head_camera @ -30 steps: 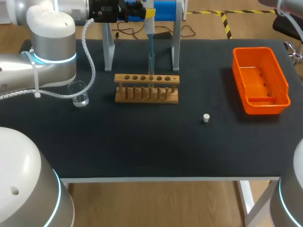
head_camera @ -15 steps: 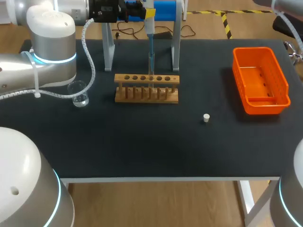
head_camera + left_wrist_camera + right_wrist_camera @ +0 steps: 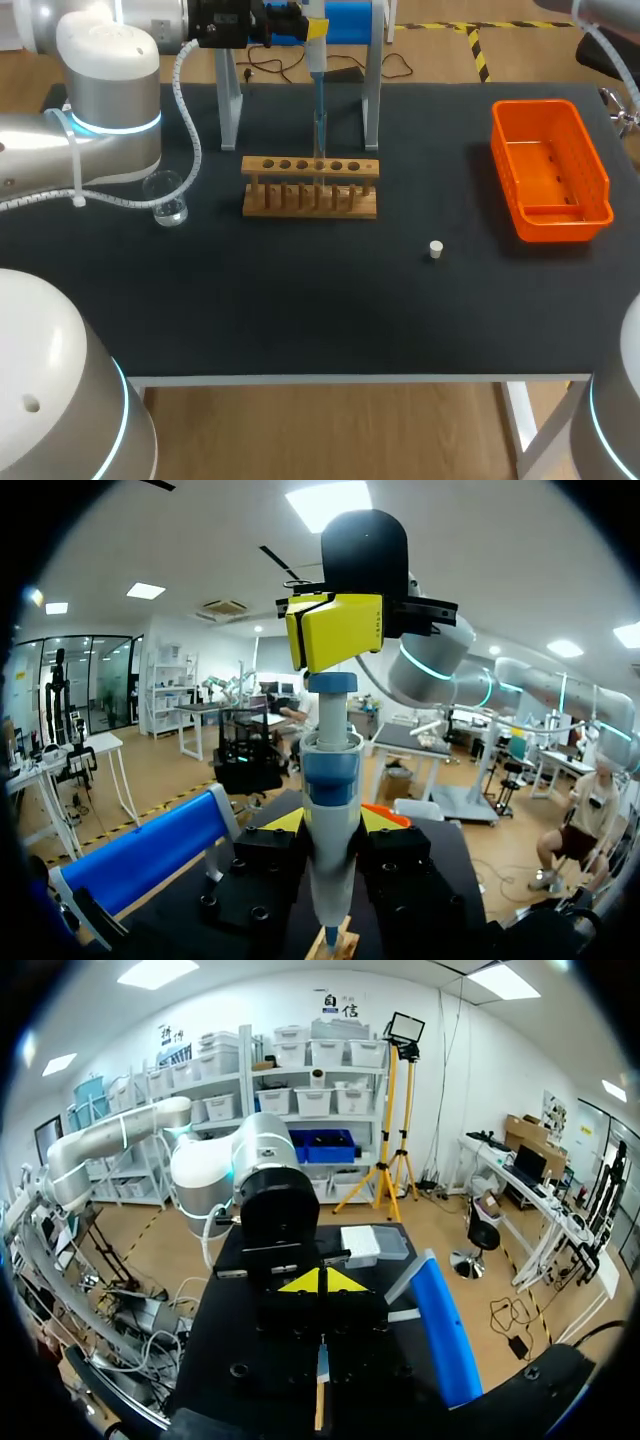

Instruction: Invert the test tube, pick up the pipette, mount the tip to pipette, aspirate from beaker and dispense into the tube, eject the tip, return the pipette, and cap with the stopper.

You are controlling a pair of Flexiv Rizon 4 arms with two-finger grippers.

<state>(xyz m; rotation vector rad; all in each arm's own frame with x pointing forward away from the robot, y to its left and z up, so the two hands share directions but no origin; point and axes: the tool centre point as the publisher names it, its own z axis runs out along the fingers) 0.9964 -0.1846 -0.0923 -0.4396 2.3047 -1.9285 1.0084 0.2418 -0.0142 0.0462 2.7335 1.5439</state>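
Yellow fingertips of the left gripper (image 3: 332, 825) are seen clamped from both sides on a blue-and-white pipette (image 3: 331, 770). It is held upright between the jaws, with its head above them and its slim lower end pointed down. Directly below those jaws, a wooden test-tube rack (image 3: 310, 187) is set on the black table (image 3: 300, 310), and a clear test tube (image 3: 320, 138) is stood upright in one of its middle holes. The pipette's tip is inside the tube. A glass beaker (image 3: 170, 203) is placed below and to the left of the jaws, beside the left arm. A small white stopper (image 3: 436, 249) is shown lying well apart from the jaws, past the rack, with an orange bin (image 3: 550, 170) farther out again. The right gripper (image 3: 320, 1282) is held facing the left arm, its yellow tips drawn together with nothing between them.
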